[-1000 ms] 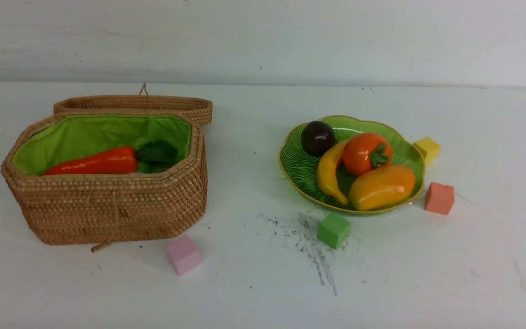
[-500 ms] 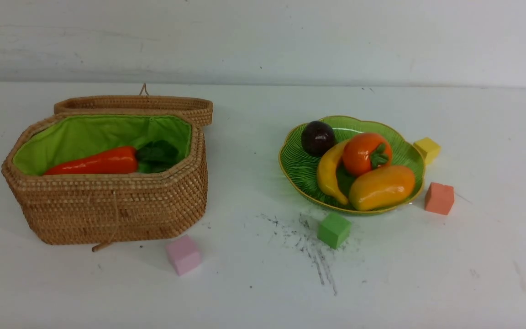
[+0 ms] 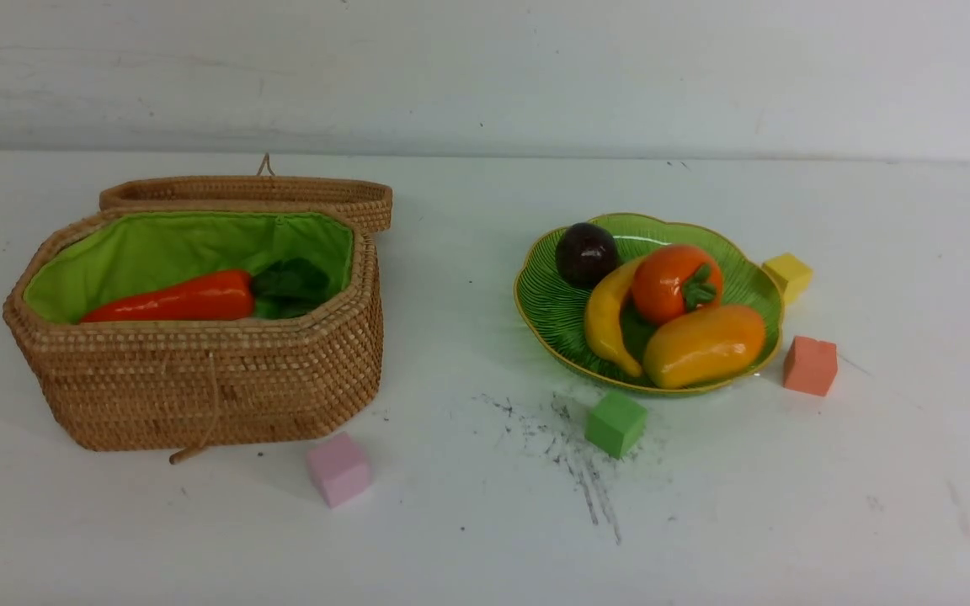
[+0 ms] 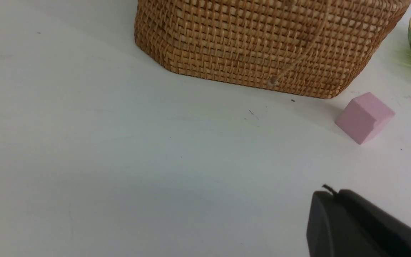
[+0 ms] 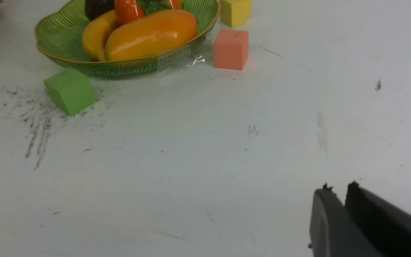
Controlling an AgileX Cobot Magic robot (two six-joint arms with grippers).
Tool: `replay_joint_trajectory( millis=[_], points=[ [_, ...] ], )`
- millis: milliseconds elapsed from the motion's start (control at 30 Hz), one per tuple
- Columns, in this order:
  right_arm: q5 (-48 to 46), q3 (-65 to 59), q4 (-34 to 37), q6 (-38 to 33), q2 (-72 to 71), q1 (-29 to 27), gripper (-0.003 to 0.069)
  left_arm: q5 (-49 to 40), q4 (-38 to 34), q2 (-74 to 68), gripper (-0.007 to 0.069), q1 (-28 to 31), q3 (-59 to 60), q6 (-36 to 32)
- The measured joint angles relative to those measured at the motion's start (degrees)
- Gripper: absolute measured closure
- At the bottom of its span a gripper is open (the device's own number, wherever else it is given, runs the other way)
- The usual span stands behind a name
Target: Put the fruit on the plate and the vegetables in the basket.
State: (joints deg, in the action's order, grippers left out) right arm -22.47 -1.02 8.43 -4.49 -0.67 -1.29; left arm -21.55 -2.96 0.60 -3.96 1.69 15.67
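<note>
Wicker, tightly woven and brown, forms the octagonal basket (image 3: pixel 199 379) toward the tabletop's (image 3: pixel 468 539) left edge, its bright green cloth lining showing and its lid (image 3: pixel 245 192) folded back behind. Inside lies the glossy orange-red carrot (image 3: pixel 173 299) with dark green leaves; any other vegetables are hidden below the rim. Toward the right edge sits the plate (image 3: pixel 548 307), ribbed translucent green glass with a scalloped yellow rim, holding the dark purple mangosteen (image 3: pixel 586 252), curved yellow banana (image 3: pixel 605 324), round orange persimmon (image 3: pixel 672 282) and oblong orange-yellow mango (image 3: pixel 704 345), packed touching one another. Matte foam cubes stand around: a pink cube (image 3: pixel 338 469) near the basket's front corner, a green cube (image 3: pixel 615 423) just before the plate among dark scuffs, a salmon cube (image 3: pixel 810 364) and a yellow cube (image 3: pixel 787 275) beside its right rim.

Neither arm shows from the front. The left wrist view alone shows the basket's weave up close and the left claw (image 4: pixel 328 194), black, low over bare tabletop, fingers pressed together, empty. The right wrist view shows the right claw (image 5: pixel 337 191) likewise low and empty, a narrow slit between its tips.
</note>
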Motion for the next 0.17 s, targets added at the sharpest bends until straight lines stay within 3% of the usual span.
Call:
replay_joint_trajectory(
  millis=[167],
  points=[
    [0.0,0.0,0.0,0.0,0.0,0.0,0.0572,0.0,0.0,0.0,0.0634,0.0,0.0,0.0]
  ],
)
